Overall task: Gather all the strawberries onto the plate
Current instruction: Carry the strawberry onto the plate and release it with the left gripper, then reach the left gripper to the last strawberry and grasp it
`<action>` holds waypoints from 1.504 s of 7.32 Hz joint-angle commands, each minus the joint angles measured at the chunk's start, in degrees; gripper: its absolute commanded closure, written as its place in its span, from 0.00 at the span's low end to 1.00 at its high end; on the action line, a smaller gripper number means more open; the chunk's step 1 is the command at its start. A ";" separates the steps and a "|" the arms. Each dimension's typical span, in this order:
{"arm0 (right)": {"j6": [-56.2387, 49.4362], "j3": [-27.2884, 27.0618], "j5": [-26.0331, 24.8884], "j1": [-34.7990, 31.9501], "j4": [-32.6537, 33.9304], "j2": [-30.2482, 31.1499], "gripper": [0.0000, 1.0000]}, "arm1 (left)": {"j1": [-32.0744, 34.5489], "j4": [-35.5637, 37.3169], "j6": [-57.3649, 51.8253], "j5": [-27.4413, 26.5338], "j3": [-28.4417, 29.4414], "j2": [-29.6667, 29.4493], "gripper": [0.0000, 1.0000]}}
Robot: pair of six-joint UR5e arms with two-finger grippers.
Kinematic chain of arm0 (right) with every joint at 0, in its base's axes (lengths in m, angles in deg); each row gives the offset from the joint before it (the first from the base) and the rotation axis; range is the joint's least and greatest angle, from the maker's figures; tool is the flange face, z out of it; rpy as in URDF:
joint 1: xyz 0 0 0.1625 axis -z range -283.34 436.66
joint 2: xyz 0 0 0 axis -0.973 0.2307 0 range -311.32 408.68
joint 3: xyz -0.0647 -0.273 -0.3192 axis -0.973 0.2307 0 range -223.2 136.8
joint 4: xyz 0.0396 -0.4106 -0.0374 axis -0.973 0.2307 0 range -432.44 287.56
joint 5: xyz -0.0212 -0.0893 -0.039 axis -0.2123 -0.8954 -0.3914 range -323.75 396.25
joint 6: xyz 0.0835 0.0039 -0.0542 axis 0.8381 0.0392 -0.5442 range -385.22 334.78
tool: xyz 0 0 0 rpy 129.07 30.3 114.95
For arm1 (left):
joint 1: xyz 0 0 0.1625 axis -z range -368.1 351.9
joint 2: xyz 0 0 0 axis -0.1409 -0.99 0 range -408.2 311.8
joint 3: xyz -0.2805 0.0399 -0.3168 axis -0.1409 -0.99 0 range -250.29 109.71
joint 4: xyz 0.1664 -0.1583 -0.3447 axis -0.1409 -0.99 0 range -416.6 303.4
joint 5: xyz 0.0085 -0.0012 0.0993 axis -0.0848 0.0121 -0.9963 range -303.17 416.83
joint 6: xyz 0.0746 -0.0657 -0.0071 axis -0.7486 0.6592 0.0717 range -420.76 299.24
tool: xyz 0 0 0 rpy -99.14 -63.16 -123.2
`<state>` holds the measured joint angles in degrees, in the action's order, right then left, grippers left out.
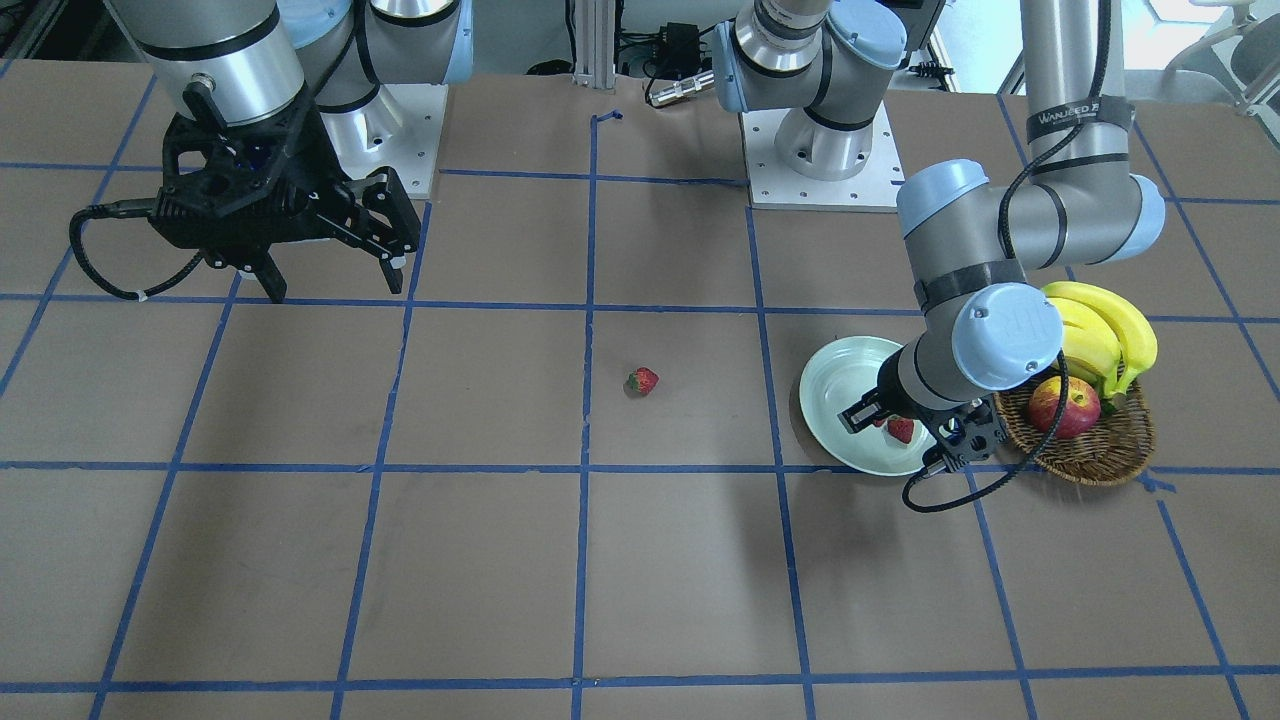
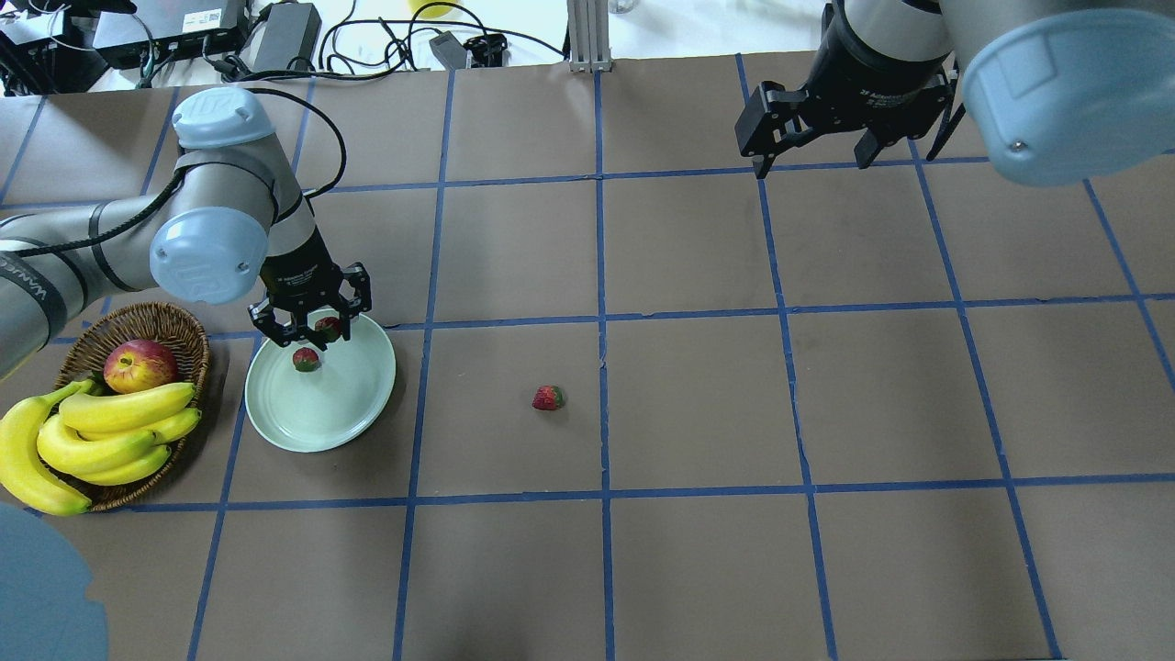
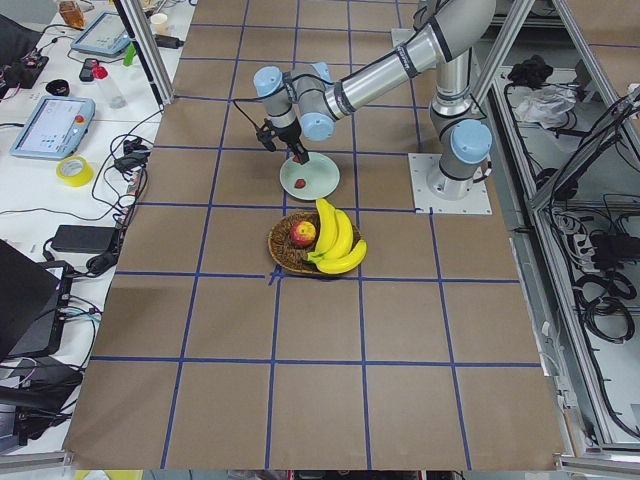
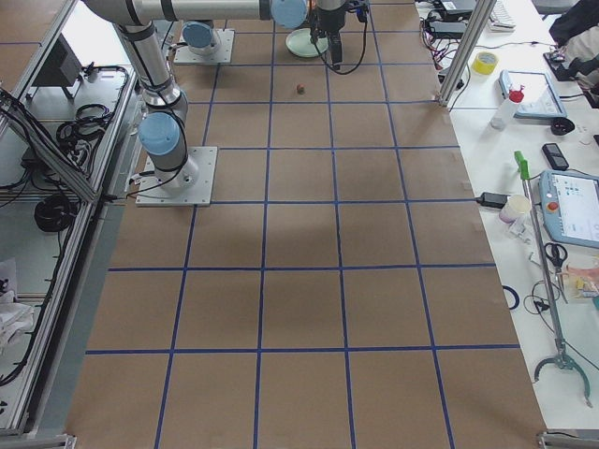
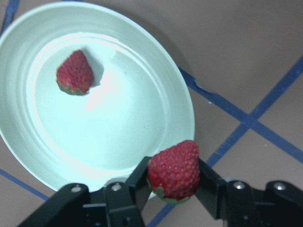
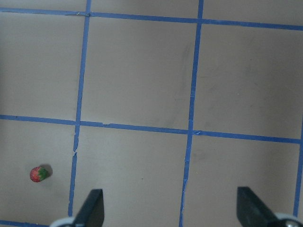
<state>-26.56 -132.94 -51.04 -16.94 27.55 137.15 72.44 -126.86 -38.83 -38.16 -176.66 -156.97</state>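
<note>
Low in the left wrist view, the left gripper (image 5: 173, 176) clamps a strawberry (image 5: 174, 168) over the rim of the plate (image 5: 142, 142), where a second strawberry (image 5: 75, 73) lies at upper left. Mid-frame in the overhead view, a third strawberry (image 2: 548, 397) sits on the table (image 2: 688, 413). At upper right the right gripper (image 2: 812, 163) hangs with its fingers spread, holding nothing.

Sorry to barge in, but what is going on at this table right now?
The left claw is shut on one strawberry above the edge of the plate. A second strawberry already lies in the plate, and a third strawberry sits on the table. The right claw hangs open, holding nothing.
</note>
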 commanded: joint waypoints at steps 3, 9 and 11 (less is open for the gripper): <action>0.02 0.00 0.02 0.00 0.03 -0.05 0.00 | -0.38 -2.05 -3.39 0.32 -0.33 0.92 0.00; 0.02 0.00 0.02 0.00 0.03 -0.05 0.00 | 19.73 9.60 10.93 16.80 -0.24 -0.47 0.00; 0.02 0.00 0.02 0.00 0.03 -0.14 0.00 | 21.41 16.09 11.12 17.99 -3.56 -2.57 0.00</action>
<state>-26.54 -132.94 -51.02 -16.94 27.58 137.04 92.47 -114.66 -28.18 -21.42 -178.23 -158.19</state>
